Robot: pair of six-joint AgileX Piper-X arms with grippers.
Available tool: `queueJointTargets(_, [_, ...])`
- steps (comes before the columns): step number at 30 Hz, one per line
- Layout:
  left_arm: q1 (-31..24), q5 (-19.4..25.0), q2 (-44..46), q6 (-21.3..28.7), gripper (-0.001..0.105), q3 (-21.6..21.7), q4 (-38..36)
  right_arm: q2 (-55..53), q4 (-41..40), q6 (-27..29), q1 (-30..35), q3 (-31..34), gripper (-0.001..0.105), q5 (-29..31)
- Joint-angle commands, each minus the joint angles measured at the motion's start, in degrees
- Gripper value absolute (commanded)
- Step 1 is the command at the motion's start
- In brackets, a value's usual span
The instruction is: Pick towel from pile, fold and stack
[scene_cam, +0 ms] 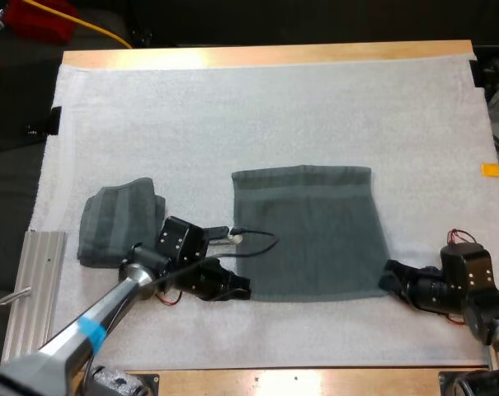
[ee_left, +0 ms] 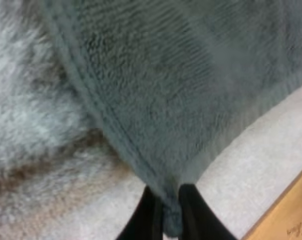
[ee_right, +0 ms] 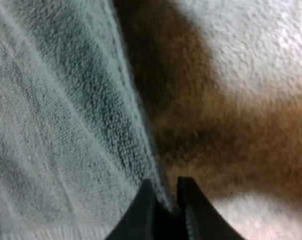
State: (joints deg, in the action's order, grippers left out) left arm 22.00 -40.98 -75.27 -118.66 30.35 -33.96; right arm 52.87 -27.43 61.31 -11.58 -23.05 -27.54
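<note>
Pinched on the near left corner of the spread towel (scene_cam: 315, 231), the left gripper (scene_cam: 241, 290) has its fingers (ee_left: 143, 216) squeezing the hem from both sides. The right gripper (scene_cam: 391, 276) nips the near right corner the same way. That towel lies flat mid-way across the white mat (scene_cam: 274, 107), while a second towel (scene_cam: 117, 219), neatly folded, sits apart beside the left arm.

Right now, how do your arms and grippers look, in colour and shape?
My left arm is a silver-grey tube with a blue band, ending in a black boxy wrist with small pale dots. My right arm shows the same black boxy wrist. The left gripper and the right gripper each have two slim black fingers, narrowing toward the tips.
</note>
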Motion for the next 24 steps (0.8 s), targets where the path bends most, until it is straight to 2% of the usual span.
queueJointTargets(1, [0.3, 0.9, 1.0, 0.7, 0.0, 0.4, -0.8, -0.7, -2.1, 1.4, -0.1, -0.3, 0.002, -0.1])
queueJointTargets(6, [4.4, 4.3, 4.4, 3.0, 0.0, 0.4, -5.1, -4.6, -6.1, 1.9, -0.1, -0.3, 0.002, -0.4])
queueJointTargets(11, [11.1, 7.7, 8.2, 2.8, 0.0, 0.4, -8.4, -9.1, -11.7, 1.9, -0.1, -0.3, 0.002, -1.5])
queueJointTargets(14, [13.3, 10.8, 10.4, 2.8, 0.0, 0.4, -11.4, -11.7, -13.4, 1.9, -0.1, -0.3, 0.002, -2.3])
queueJointTargets(21, [14.8, 10.9, 12.4, 1.9, 0.0, 0.6, -12.5, -14.4, -17.9, 1.9, -0.1, -0.3, 0.002, -3.5])
queueJointTargets(24, [13.5, 10.8, 12.4, 0.5, 0.0, 0.5, -12.0, -14.4, -17.2, -0.3, -0.1, -0.3, 0.002, -3.6])
